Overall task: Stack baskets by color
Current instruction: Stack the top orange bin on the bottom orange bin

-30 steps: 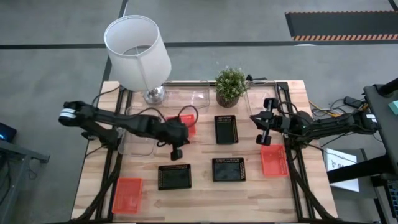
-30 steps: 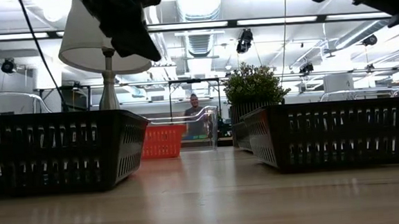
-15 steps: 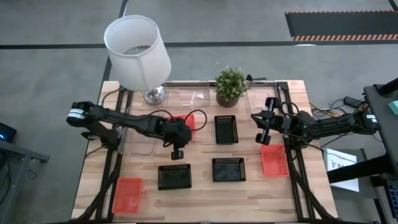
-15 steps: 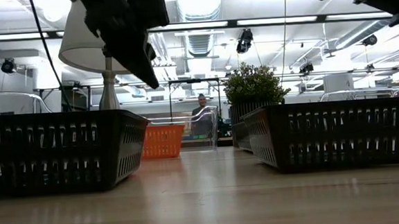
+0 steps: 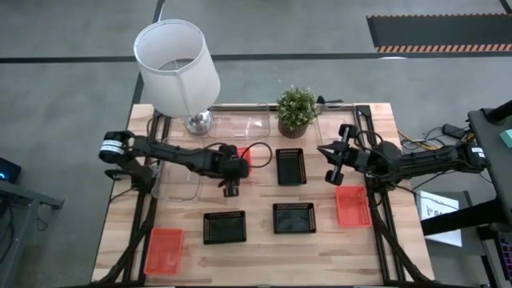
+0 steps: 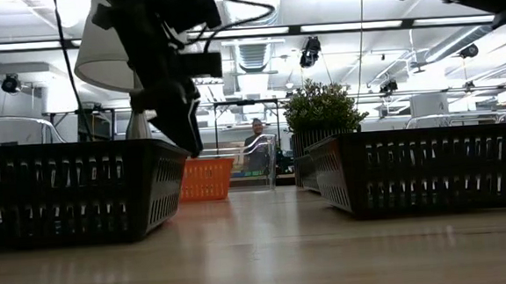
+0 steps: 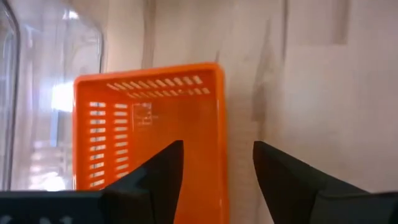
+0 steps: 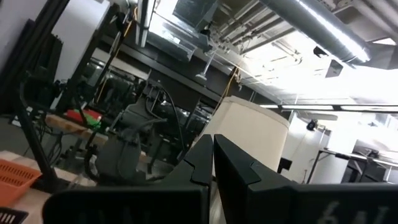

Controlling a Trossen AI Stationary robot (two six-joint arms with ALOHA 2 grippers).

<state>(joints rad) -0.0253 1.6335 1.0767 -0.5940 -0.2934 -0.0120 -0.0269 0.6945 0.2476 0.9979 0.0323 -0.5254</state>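
Observation:
A red-orange basket [image 5: 243, 159] [image 7: 149, 127] rests flat on the table's middle left, next to a clear basket [image 5: 178, 174]. My left gripper [image 5: 230, 190] [image 7: 217, 163] hangs open just above the red-orange basket's near end, slanting down. One finger is over the basket's inside and the other over bare wood, touching nothing. More red-orange baskets lie at the near left [image 5: 164, 250] and the right [image 5: 352, 206]. Three black baskets [image 5: 290, 166] [image 5: 224, 227] [image 5: 294, 217] lie in the middle. My right gripper [image 5: 334, 164] [image 8: 213, 158] is shut, raised at the right and pointing upward.
A white lamp [image 5: 176, 68] and a potted plant [image 5: 297, 110] stand at the far edge, with clear baskets [image 5: 244, 124] beside them. In the low view two black baskets [image 6: 72, 201] [image 6: 423, 180] flank a free wooden lane. A person [image 6: 255, 146] stands in the room behind.
My left gripper has come down and moved a little toward the table's far edge, over the red-orange basket's near end. It has tipped more steeply downward and opened. No basket has moved.

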